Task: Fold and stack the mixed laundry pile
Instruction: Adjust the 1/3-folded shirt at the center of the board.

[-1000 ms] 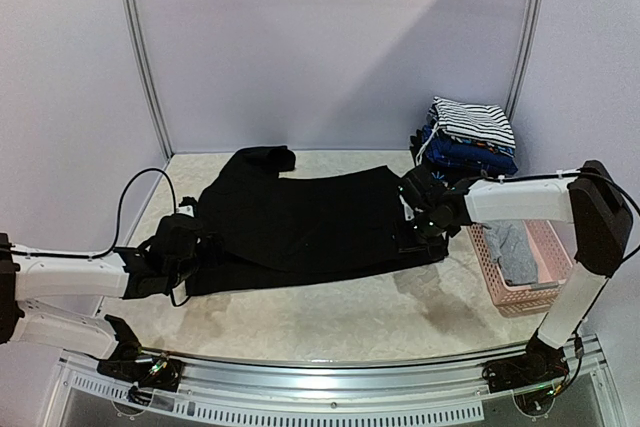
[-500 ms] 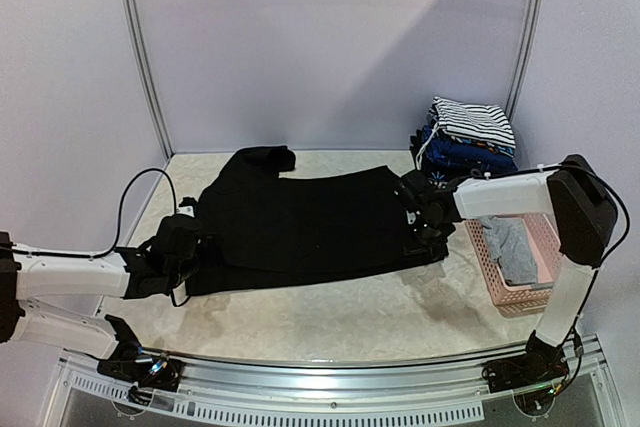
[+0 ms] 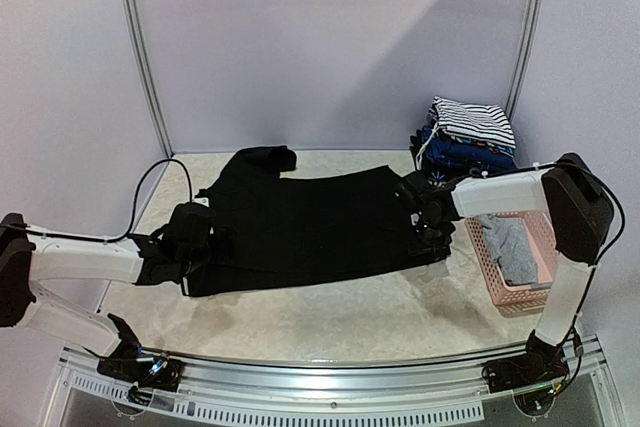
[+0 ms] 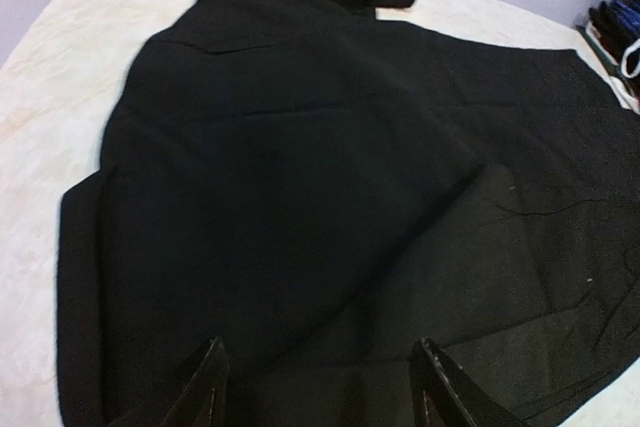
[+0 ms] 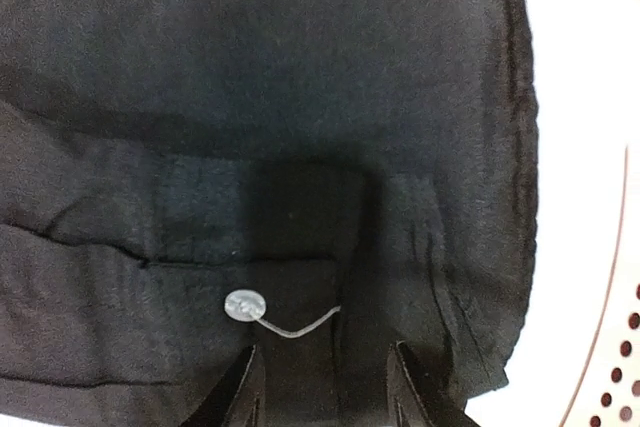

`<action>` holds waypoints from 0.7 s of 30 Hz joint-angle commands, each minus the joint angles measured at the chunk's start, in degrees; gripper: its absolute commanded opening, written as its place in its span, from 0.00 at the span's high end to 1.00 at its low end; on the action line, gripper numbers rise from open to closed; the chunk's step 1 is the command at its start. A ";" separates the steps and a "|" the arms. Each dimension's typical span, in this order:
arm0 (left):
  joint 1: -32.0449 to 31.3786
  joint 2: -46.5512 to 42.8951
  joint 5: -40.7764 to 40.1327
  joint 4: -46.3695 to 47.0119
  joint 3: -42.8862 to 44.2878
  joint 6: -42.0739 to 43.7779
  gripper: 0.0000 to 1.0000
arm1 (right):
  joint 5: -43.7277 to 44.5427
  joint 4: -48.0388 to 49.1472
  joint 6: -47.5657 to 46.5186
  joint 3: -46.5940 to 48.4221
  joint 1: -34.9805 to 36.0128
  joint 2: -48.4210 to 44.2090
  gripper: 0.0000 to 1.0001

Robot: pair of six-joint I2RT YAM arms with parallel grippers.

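Note:
The large black garment [image 3: 300, 222] lies spread flat across the table. My left gripper [image 3: 197, 237] hovers over its left edge, open, with only flat black cloth [image 4: 320, 197] below its fingertips [image 4: 211, 387]. My right gripper [image 3: 426, 224] is over the garment's right edge, open. Just ahead of its fingertips [image 5: 243, 387] the cloth [image 5: 300, 97] carries a small white button [image 5: 242, 303] with a loose thread. The black-and-white striped garment [image 3: 472, 122] tops a folded stack at the back right. A grey garment [image 3: 512, 252] lies in the basket.
The pink lattice basket [image 3: 548, 292] stands at the right, close in front of my right forearm. A folded blue item [image 3: 470, 154] sits under the striped one. A black cable [image 3: 150, 187] loops over the left table edge. Bare marble table [image 3: 330, 317] runs along the front.
My right gripper has opened from shut over the garment's right edge. My left gripper has slid right and a little farther onto the garment's left edge.

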 commanded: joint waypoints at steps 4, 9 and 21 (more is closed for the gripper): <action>0.19 11.94 9.89 2.06 9.70 2.57 0.40 | -5.01 3.74 -1.23 0.99 0.60 -7.73 0.57; 0.00 19.26 13.78 1.71 16.75 3.19 0.41 | -15.50 12.50 -1.84 1.20 1.55 -6.30 0.58; -0.04 34.07 19.24 -4.47 31.41 5.10 0.43 | -20.14 15.36 -2.42 5.35 0.13 4.97 0.64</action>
